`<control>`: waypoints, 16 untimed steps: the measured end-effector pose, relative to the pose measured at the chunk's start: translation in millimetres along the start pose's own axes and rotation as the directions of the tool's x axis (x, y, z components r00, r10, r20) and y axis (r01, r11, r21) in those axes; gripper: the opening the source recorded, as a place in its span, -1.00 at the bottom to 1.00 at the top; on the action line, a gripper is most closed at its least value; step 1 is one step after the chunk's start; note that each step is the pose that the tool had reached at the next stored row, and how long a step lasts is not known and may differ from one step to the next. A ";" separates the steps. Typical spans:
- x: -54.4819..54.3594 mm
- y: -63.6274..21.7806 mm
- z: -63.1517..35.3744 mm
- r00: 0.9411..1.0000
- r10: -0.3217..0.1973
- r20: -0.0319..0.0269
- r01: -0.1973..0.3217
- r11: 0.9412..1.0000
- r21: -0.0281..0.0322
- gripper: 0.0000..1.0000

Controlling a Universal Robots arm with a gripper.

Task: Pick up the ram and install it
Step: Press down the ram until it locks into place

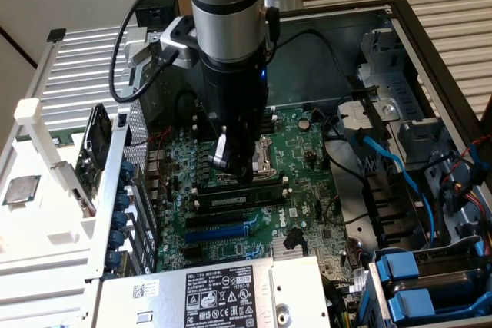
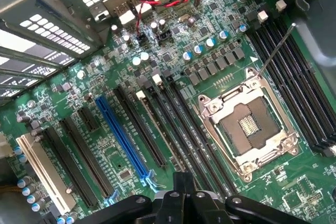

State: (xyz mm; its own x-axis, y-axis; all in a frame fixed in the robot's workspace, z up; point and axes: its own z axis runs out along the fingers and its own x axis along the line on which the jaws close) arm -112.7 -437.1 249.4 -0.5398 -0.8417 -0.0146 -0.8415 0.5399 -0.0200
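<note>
My jaws [image 1: 238,165] are pinched fully together and hold nothing. They hang low over the green motherboard [image 1: 307,151] inside the open computer case [image 1: 430,51], with the tips right at the ram [image 1: 234,199]. The ram lies in 1 of the long black slots [image 1: 231,224], seated on edge, its white label facing the camera in the exterior view. Its long axis runs across the board from the exterior view's left to the exterior view's right, and I sit just above its middle, touching it or nearly so; I cannot tell which. From my wrist, I see my closed jaws [image 2: 184,192] lined up along the row of parallel slots [image 2: 173,129], with the bare metal processor socket [image 2: 247,124] just beside them. The blue slot [image 2: 123,135] lies further off on the other side. I judge the stick is already in its slot, and I am bearing down on its top edge.
</note>
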 end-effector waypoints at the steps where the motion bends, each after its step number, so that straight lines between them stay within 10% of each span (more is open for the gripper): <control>1: 0.0 0.0 -0.1 1.000 0.024 -0.001 -0.024 1.000 0.000 -0.79; 8: 0.0 0.0 -0.1 0.984 0.179 -0.003 -0.179 0.984 0.003 -0.79; 16: 0.0 0.0 -0.2 0.925 0.379 -0.007 -0.379 0.925 0.007 -0.79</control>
State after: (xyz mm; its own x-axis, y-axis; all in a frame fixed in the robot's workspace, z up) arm -112.7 -437.1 249.6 -0.8188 -0.5739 -0.0145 -0.5736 0.8189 -0.0201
